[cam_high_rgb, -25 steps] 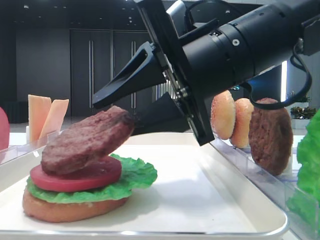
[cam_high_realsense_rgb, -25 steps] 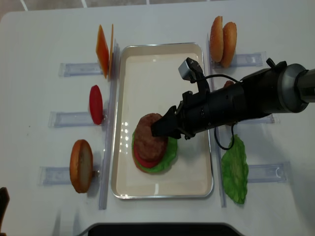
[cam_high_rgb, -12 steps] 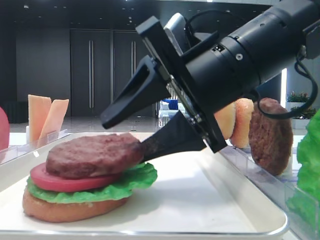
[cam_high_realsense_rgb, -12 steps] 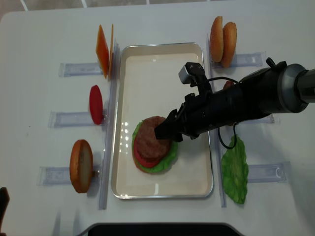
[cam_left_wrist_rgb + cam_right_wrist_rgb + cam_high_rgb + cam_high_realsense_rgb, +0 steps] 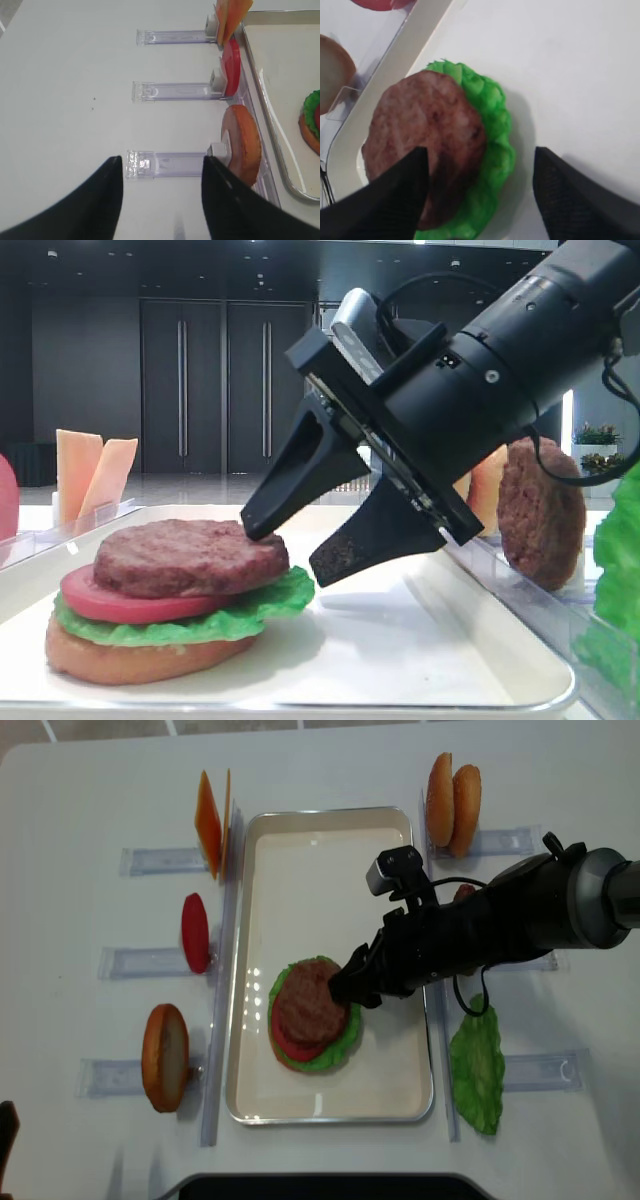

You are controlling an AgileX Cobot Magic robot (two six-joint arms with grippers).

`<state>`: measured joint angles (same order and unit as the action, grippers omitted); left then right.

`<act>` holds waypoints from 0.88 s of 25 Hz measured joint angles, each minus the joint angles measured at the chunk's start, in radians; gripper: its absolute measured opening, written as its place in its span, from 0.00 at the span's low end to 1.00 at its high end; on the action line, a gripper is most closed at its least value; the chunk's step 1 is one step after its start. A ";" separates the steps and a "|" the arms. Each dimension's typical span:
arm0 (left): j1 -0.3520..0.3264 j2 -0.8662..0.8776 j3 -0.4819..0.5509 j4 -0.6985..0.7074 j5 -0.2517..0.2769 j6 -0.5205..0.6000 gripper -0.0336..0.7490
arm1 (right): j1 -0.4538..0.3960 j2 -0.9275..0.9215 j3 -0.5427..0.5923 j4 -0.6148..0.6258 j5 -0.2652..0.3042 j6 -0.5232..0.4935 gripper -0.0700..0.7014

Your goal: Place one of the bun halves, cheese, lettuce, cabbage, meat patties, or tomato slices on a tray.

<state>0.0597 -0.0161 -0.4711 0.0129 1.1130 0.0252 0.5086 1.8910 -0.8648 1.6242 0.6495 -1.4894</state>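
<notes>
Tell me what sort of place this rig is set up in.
Probably a demo table in a large indoor hall, not a kitchen: white table, toy burger parts in clear plastic racks, tall dark doors behind the tray.

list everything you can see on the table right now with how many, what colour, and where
large white rectangular tray: one, table centre
flat brown bottom bun: one, on tray, stack base
green ruffled lettuce leaf: one, on that bun
red tomato slice: one, on the lettuce
dark-brown meat patty: one, stack top
tan bun halves: two, rack upper right
spare lettuce: one, green, right of tray
right gripper: black, open beside the patty
left gripper: black, open at the table's front left corner
</notes>
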 joint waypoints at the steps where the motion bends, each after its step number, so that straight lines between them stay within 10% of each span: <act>1: 0.000 0.000 0.000 0.000 0.000 0.000 0.54 | 0.000 -0.006 0.000 -0.007 -0.007 0.000 0.65; 13: 0.000 0.000 0.000 0.000 0.000 0.000 0.54 | 0.000 -0.125 0.000 -0.075 -0.023 0.050 0.65; 22: 0.000 0.000 0.000 0.000 0.000 0.000 0.54 | 0.000 -0.337 0.000 -0.528 -0.015 0.428 0.65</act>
<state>0.0597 -0.0161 -0.4711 0.0129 1.1130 0.0252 0.5086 1.5537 -0.8648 1.0965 0.6346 -1.0617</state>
